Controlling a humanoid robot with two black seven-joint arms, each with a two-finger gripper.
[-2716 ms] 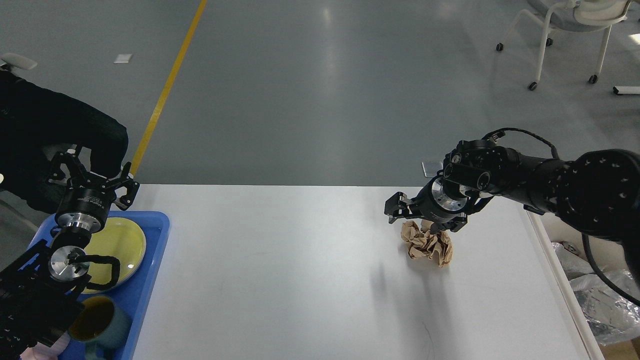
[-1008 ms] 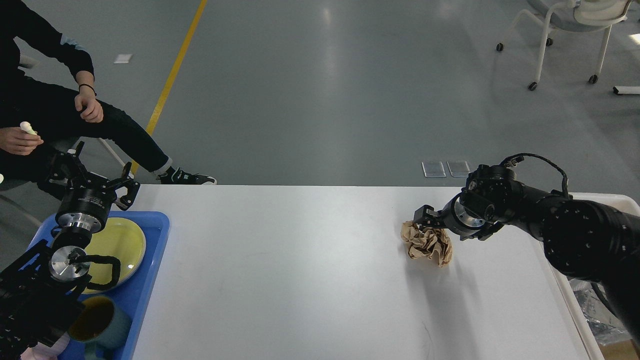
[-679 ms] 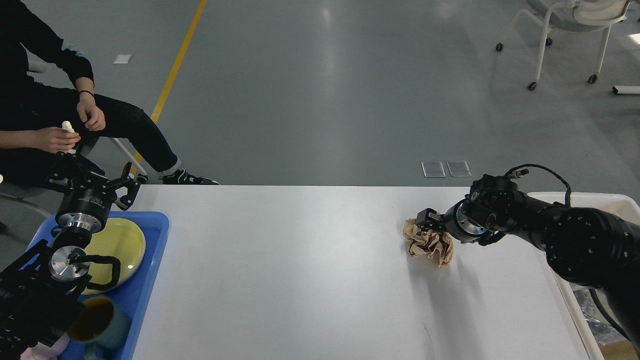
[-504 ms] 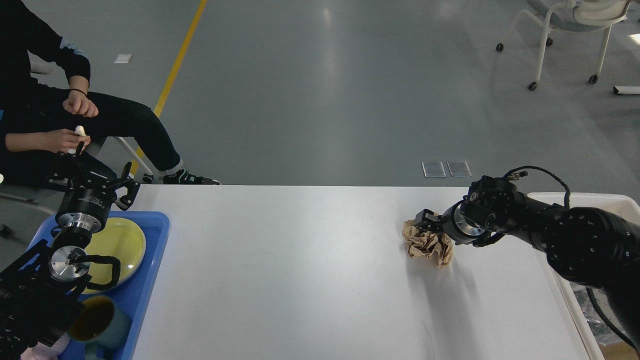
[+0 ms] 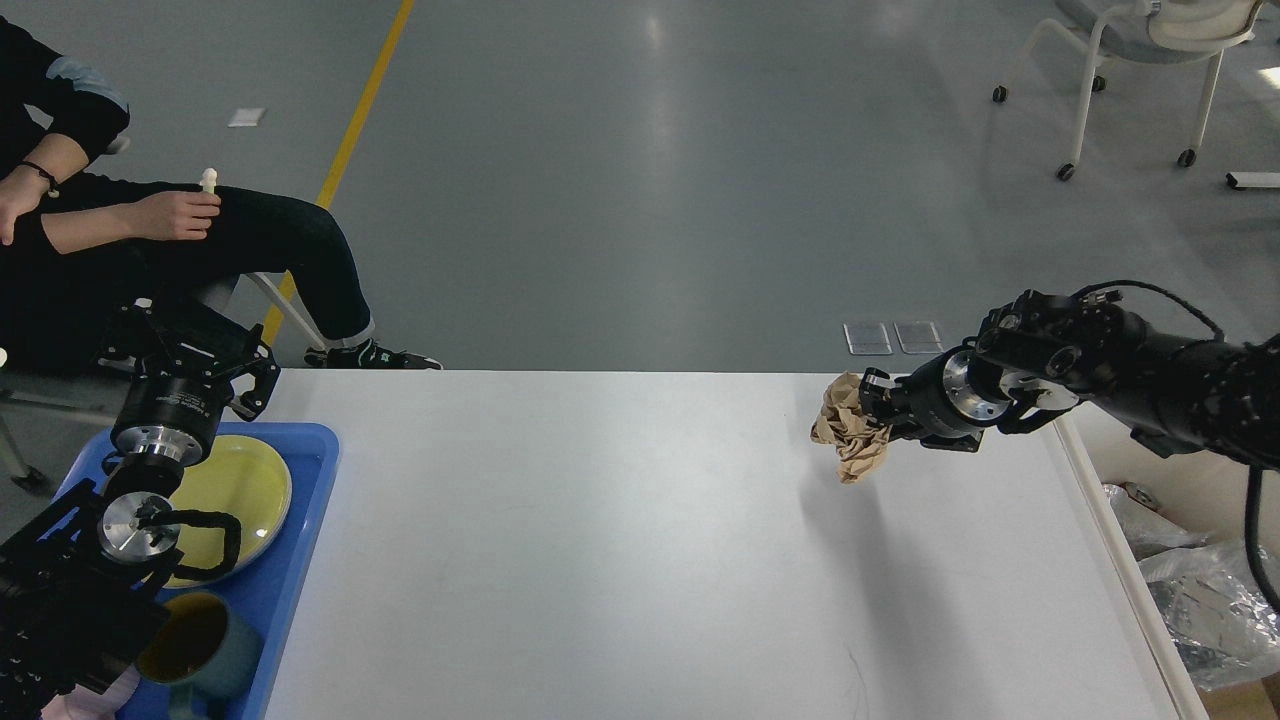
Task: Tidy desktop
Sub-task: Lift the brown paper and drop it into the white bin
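Observation:
The desktop (image 5: 620,540) is a large white tabletop filling the lower half of the head view. My right gripper (image 5: 872,408) is shut on a crumpled ball of brown paper (image 5: 848,432) and holds it lifted above the right part of the desktop. My left gripper (image 5: 190,345) is open and empty, raised above the far end of a blue tray (image 5: 300,560) at the left edge.
The blue tray holds a yellow plate (image 5: 240,480) and a teal mug (image 5: 200,640). A bin with silvery crumpled waste (image 5: 1200,590) stands beside the desktop's right edge. A seated person (image 5: 150,240) is behind the left corner. A wheeled chair (image 5: 1140,60) stands far right.
My right gripper came down onto the brown paper, shut on it, and has lifted it off the desktop. The left arm has not moved. The person has shifted.

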